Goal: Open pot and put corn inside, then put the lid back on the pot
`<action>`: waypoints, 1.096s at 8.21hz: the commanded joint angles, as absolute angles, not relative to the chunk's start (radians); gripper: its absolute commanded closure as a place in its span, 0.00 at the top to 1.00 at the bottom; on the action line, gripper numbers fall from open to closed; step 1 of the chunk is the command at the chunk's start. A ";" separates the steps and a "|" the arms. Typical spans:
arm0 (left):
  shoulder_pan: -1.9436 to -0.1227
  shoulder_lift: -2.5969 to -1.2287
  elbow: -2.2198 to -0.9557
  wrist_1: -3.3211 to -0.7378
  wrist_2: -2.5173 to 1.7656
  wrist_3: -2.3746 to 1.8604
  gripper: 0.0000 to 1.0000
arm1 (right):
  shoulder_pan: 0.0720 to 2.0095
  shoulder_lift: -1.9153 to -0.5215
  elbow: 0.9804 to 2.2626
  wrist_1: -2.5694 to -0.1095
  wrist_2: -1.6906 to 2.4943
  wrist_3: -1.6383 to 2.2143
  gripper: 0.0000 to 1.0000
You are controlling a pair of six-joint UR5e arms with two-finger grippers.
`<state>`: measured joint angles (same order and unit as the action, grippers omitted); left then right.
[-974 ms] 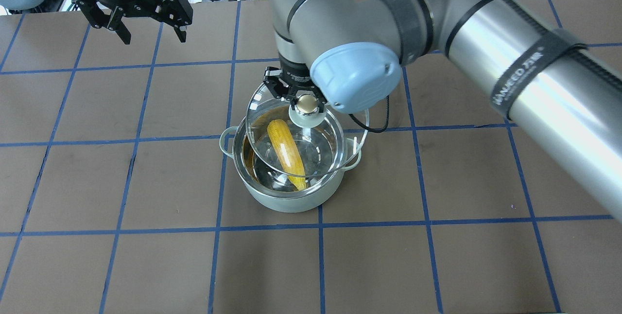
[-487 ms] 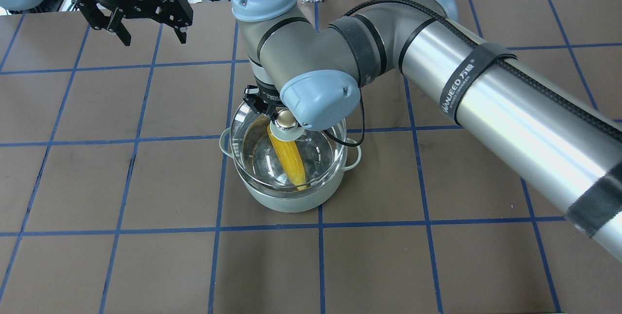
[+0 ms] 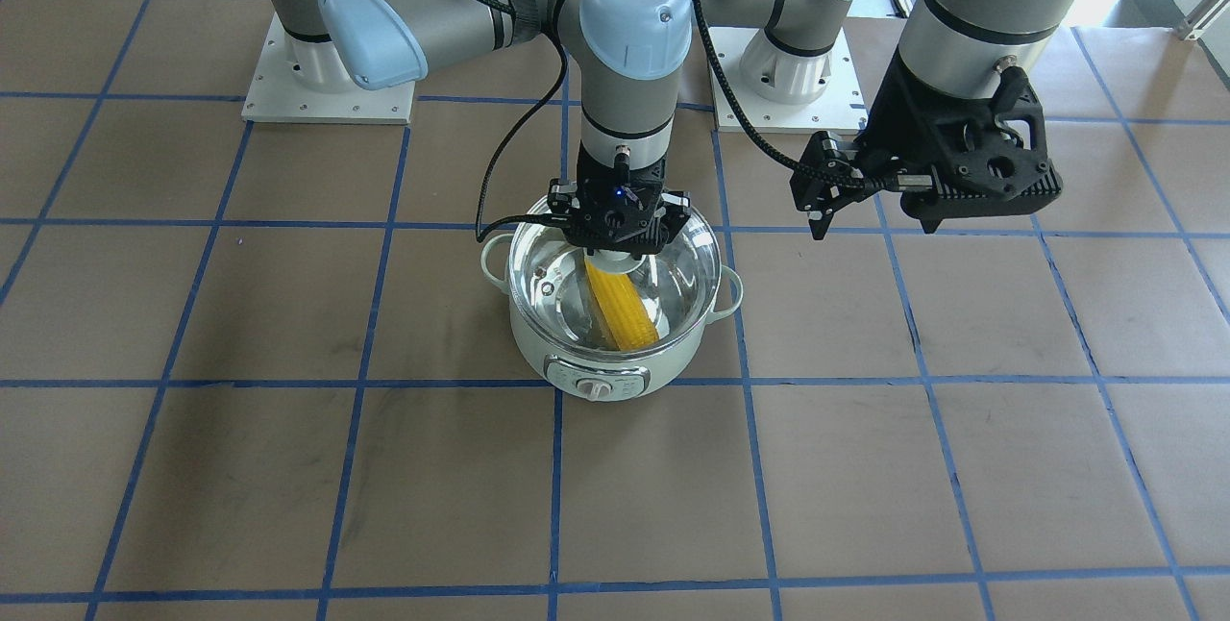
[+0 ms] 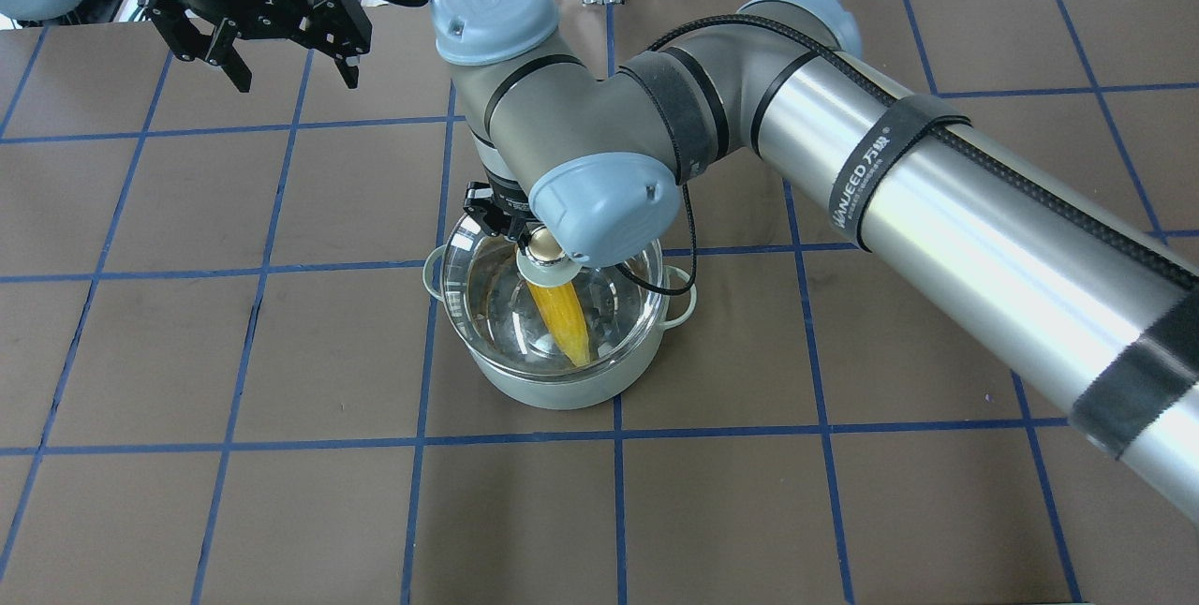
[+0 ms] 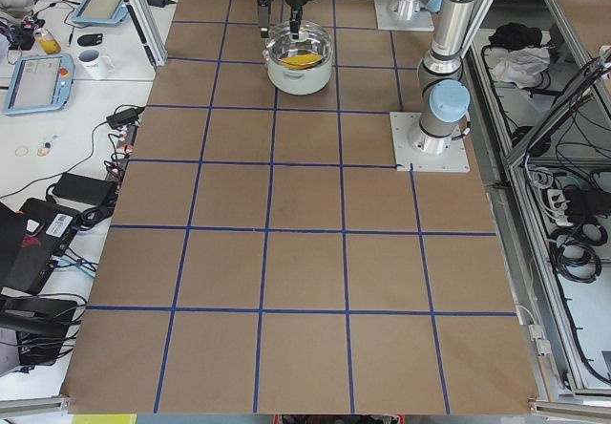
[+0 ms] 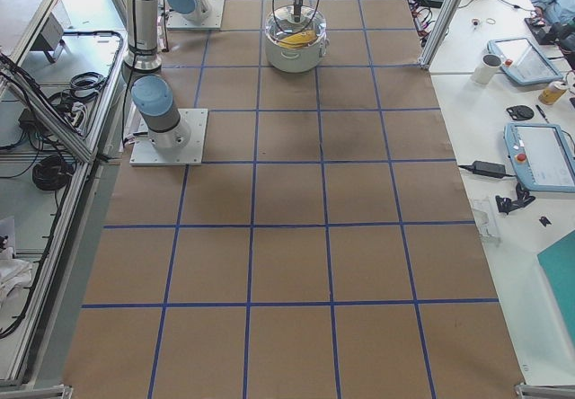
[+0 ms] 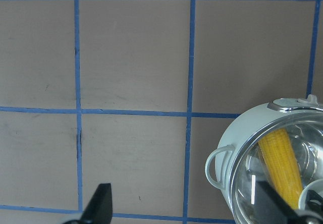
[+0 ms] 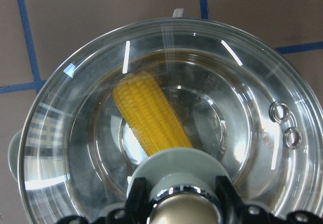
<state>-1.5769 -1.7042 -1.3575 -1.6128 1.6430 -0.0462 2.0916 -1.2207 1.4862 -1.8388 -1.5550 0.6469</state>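
The corn (image 4: 560, 319) is seen inside the pot (image 4: 543, 391) at frame centre, covered by the lid (image 4: 482, 301), whose knob is pinched by the right gripper (image 4: 540, 247). "WANJEED" is read on the right arm's strap (image 4: 876, 169). The left gripper (image 4: 295, 79), upper left, is held spread.

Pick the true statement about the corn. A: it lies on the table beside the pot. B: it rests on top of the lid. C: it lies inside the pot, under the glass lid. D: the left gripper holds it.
C: the corn shows through the clear lid inside the pot, while the right gripper grips the lid's knob and the left gripper hangs open and empty.
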 commanded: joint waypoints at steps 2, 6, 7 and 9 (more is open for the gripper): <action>-1.577 -1.704 -1.356 -1.615 1.643 -0.046 1.00 | 2.092 -1.213 1.496 -1.836 -1.563 0.647 0.23; -1.577 -1.703 -1.356 -1.614 1.646 -0.040 1.00 | 2.092 -1.206 1.496 -1.844 -1.554 0.653 0.24; -1.577 -1.703 -1.356 -1.615 1.646 -0.040 1.00 | 2.092 -1.204 1.496 -1.844 -1.552 0.657 0.24; -1.577 -1.703 -1.356 -1.615 1.647 -0.040 1.00 | 2.092 -1.204 1.496 -1.844 -1.554 0.653 0.24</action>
<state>-1.5769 -1.7027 -1.3560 -1.6149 1.6458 -0.0399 2.0923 -1.2051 1.4956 -1.8435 -1.5531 0.6548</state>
